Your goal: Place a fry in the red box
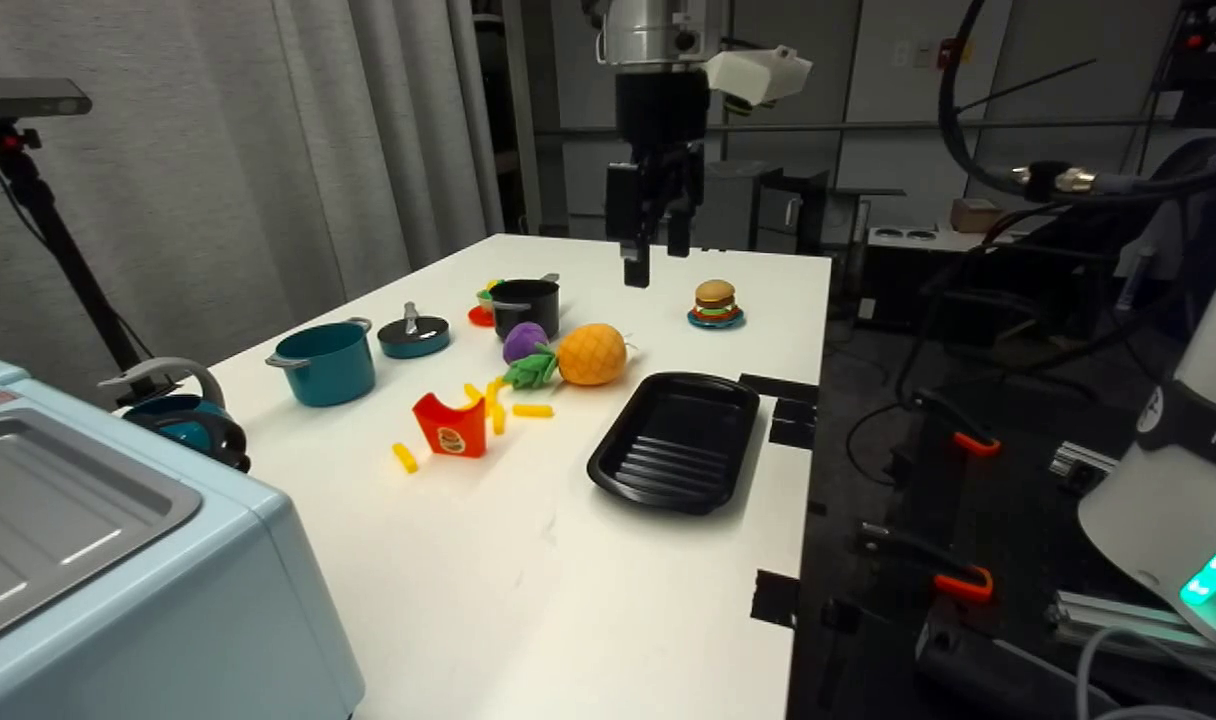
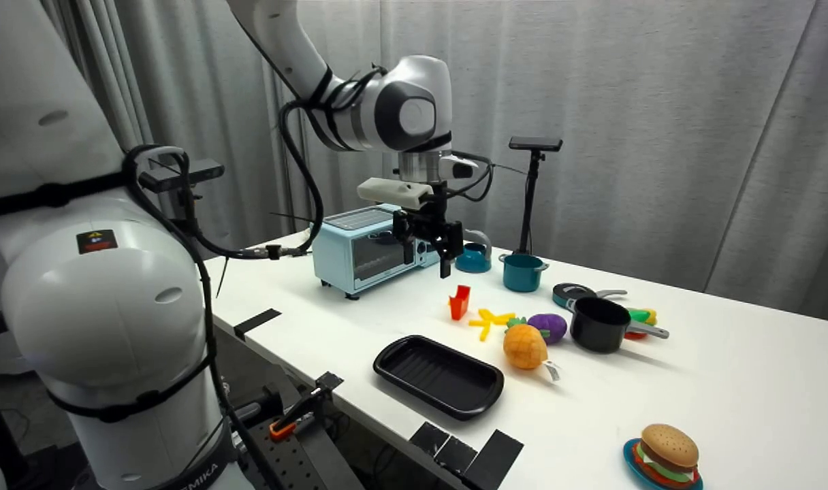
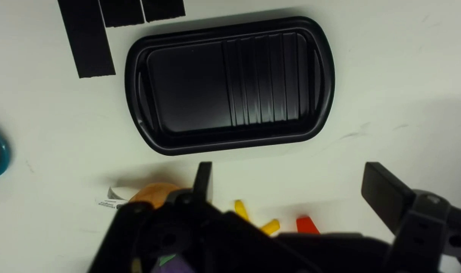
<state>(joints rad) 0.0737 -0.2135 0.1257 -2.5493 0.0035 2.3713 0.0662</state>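
Note:
The red box (image 1: 452, 430) stands upright on the white table in both exterior views (image 2: 459, 303). Several yellow fries lie loose beside it, such as a fry (image 1: 533, 410) and another fry (image 2: 502, 318). A lone fry (image 1: 405, 458) lies on the box's opposite side. I cannot tell whether any fry is inside the box. My gripper (image 1: 658, 260) is open and empty, well above the table; it also shows in an exterior view (image 2: 427, 265). In the wrist view my gripper (image 3: 287, 174) partly hides the red box (image 3: 306, 225) and the fries (image 3: 270, 227).
A black ridged pan (image 3: 230, 146) lies near the table's edge. An orange pineapple toy (image 2: 525, 347), a purple toy (image 2: 549, 327) and a black pot (image 2: 598, 327) stand beyond the fries. A teal pot (image 1: 326, 365), blue oven (image 2: 359, 252) and burger (image 1: 715, 300) are around.

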